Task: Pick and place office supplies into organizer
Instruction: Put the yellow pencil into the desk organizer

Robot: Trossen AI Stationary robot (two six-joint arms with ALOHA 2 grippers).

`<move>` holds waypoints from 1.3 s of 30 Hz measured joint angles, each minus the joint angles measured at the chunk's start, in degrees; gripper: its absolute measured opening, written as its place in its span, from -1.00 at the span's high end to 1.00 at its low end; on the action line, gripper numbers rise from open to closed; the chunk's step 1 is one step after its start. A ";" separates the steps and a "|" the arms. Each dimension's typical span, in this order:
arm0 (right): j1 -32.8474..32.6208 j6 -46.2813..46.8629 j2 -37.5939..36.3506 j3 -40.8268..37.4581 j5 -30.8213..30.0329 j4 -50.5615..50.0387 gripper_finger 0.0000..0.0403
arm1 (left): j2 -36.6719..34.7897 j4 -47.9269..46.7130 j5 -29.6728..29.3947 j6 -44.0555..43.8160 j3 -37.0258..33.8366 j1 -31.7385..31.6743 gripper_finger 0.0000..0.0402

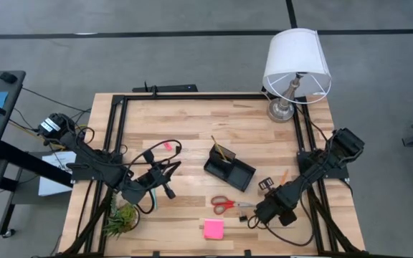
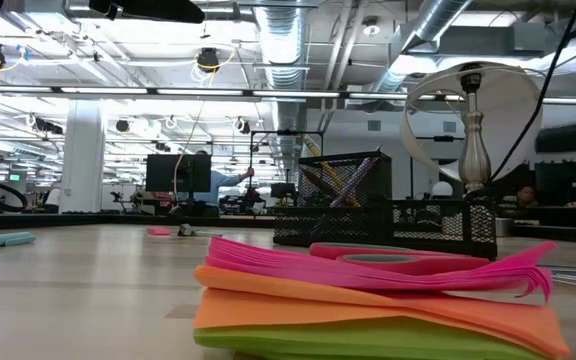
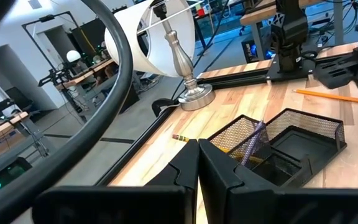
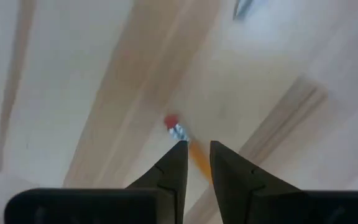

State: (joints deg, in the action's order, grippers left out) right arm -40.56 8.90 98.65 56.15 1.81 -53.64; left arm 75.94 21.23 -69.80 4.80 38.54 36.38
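R gripper [image 4: 196, 152] part open above pencil [image 4: 193, 149], low over table [image 1: 185, 122], scissors [image 1: 229, 204] just beside. L gripper [image 3: 197, 163] shut, empty; organizer [image 3: 278, 146] ahead.

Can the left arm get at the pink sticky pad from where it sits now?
Probably yes: bare wood lies between the left pincer and the pink sticky pad. Its fingers are shut, so they must open first.

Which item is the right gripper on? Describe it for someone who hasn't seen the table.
Start at the black mesh organizer mid-table, then go to the right gripper down by the near edge. Beneath its fingers lies an orange pencil, red eraser tip poking out, unlike the red-handled scissors alongside.
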 joint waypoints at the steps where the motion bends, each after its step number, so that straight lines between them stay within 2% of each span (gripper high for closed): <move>1: -0.37 -0.69 0.00 0.63 -1.02 0.09 0.69 | 0.00 0.02 0.00 0.02 0.00 0.00 1.00; 17: -4.79 -2.51 0.00 2.49 -2.00 0.00 0.69 | 0.00 0.02 0.33 -3.34 0.00 0.00 1.00; 22: -5.19 -3.44 0.00 0.41 -3.08 3.84 0.69 | 0.00 0.04 0.31 -5.45 0.00 0.00 1.00; 28: -4.91 -7.43 0.00 0.03 -8.83 3.92 0.69 | 0.00 0.04 0.34 -6.14 0.00 0.00 1.00; 32: -4.25 -8.10 0.00 0.03 -6.47 3.79 0.69 | 0.00 0.04 0.33 -6.14 0.00 0.00 1.00; 39: -6.03 -11.48 -0.02 0.03 -9.60 1.31 0.69 | 0.00 0.04 0.02 -5.90 0.00 0.00 1.00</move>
State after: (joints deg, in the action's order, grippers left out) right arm -46.59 -2.59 98.63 56.18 -7.79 -52.33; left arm 75.94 21.28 -69.78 -1.10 38.54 36.38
